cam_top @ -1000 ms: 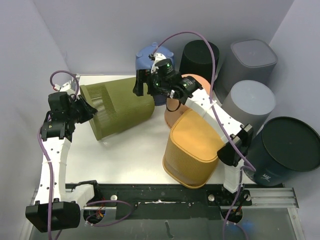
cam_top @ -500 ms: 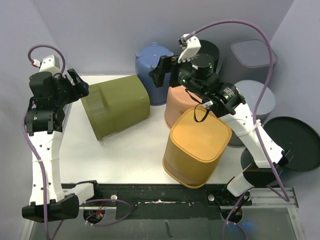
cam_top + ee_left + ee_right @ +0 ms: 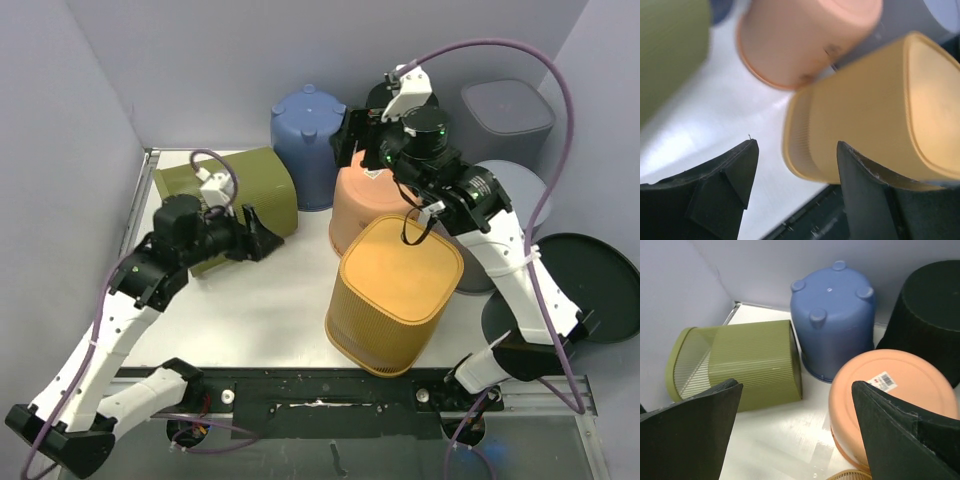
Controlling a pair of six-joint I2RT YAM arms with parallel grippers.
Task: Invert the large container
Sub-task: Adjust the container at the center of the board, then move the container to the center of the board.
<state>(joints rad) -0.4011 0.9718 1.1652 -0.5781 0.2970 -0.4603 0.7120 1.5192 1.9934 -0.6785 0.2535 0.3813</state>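
The white table (image 3: 250, 310) lies under both my arms. The large green bin (image 3: 255, 185) is on its side at the table's far left. From my right wrist I see its open mouth facing the left wall and its closed bottom pointing toward the middle. A yellow bin (image 3: 395, 290) stands upside down near the front edge, right of centre. Just behind it a peach pot (image 3: 365, 200) sits bottom up, and behind that a blue pot (image 3: 308, 135) with four small feet is also bottom up, close to the green bin's closed end.

My left gripper (image 3: 262, 232) hovers by that closed end, fingers spread, nothing between them. My right gripper (image 3: 345, 150) hangs above the peach and blue pots, also spread wide and empty.
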